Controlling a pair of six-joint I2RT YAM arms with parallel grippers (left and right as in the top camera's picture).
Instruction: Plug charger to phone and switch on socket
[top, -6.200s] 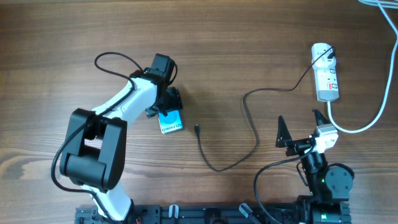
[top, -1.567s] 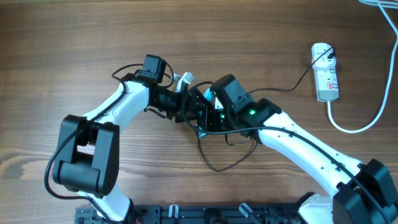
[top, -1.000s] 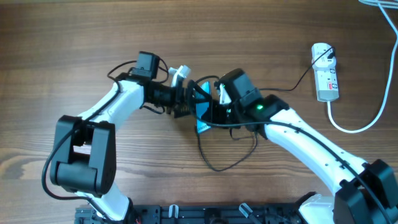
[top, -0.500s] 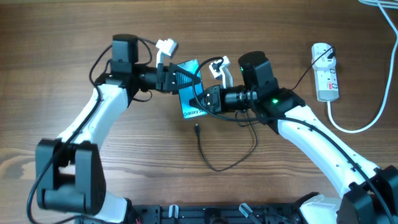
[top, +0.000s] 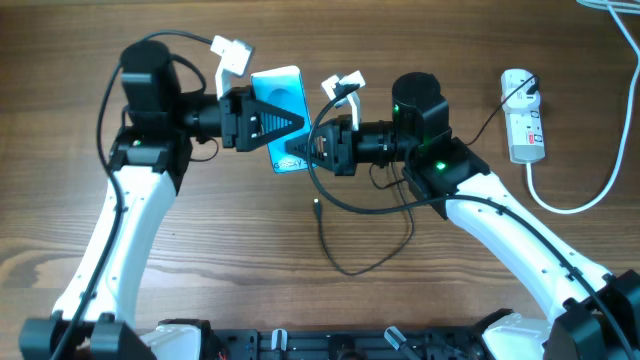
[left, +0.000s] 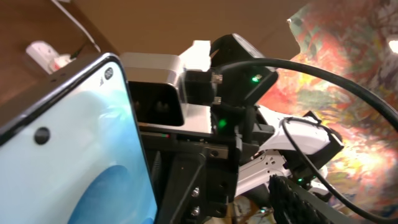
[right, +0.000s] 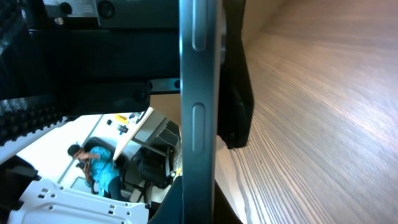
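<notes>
The phone (top: 282, 86) is off the surface (top: 300, 30), between left tool (top: 287, 124) and right tool (top: 316, 151); charger (top: 317, 209) lies before it, socket (top: 523, 130) far right.

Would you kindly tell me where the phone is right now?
Overhead, the phone is held left of centre, between the left claw and the right claw, well left of the socket.

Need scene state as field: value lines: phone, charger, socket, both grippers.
phone: off the table, held by left gripper
right gripper: at the phone's text end, grip unclear
charger tip: lying on the table, not in phone
socket: right side of table, black plug inserted
on/off: too small to tell
</notes>
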